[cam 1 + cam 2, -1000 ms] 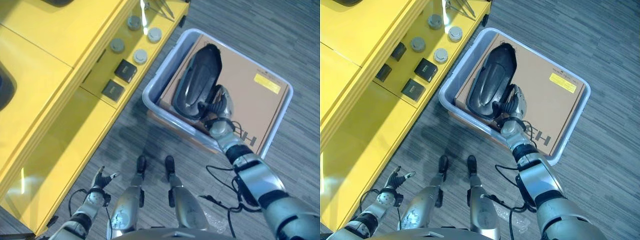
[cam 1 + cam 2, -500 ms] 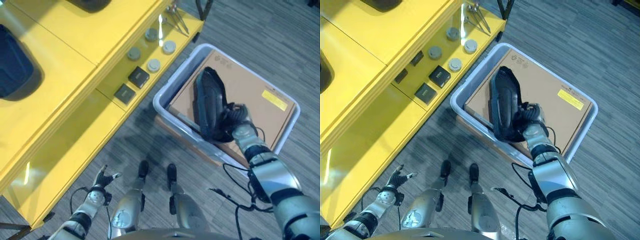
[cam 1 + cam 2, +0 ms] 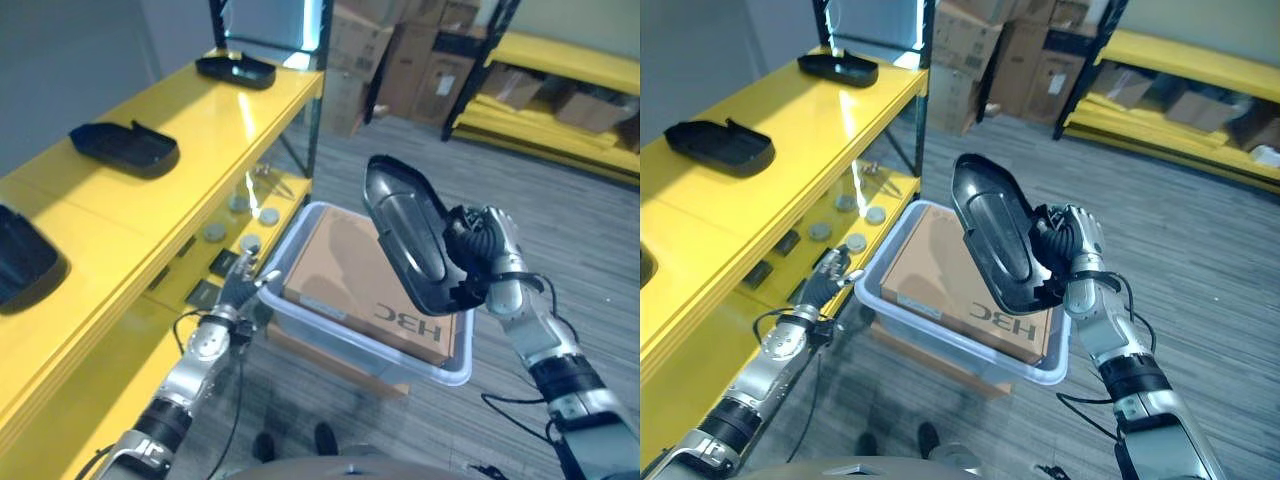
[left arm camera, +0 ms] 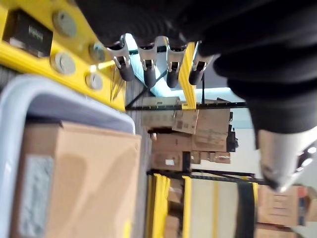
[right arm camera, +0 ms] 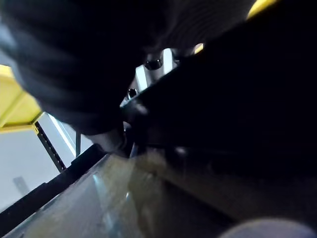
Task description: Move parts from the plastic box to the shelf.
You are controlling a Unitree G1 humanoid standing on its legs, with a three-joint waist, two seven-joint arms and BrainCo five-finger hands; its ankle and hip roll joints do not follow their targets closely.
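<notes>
My right hand point(image 3: 487, 262) is shut on a long black moulded part point(image 3: 410, 245), held tilted in the air above the grey plastic box point(image 3: 300, 325). The part point(image 3: 995, 237) hangs over the brown cardboard point(image 3: 940, 275) that lies inside the box. My left hand point(image 3: 235, 290) is open, its fingers point(image 4: 148, 69) straight, just beside the box's left rim point(image 3: 868, 290) and in front of the yellow shelf point(image 3: 150, 215). In the right wrist view the dark part point(image 5: 233, 99) sits right against the hand.
Black trays point(image 3: 120, 145) point(image 3: 235, 68) lie on the shelf's top level, another point(image 3: 20, 265) at the left edge. Small round and square parts point(image 3: 835, 235) rest on the lower level. Stacked cartons point(image 3: 395, 60) and a second yellow rack point(image 3: 560, 85) stand behind.
The camera has tilted up and the whole picture shifted. My right hand has lifted the black part out of the box. My left hand has risen from low down to the box's left rim.
</notes>
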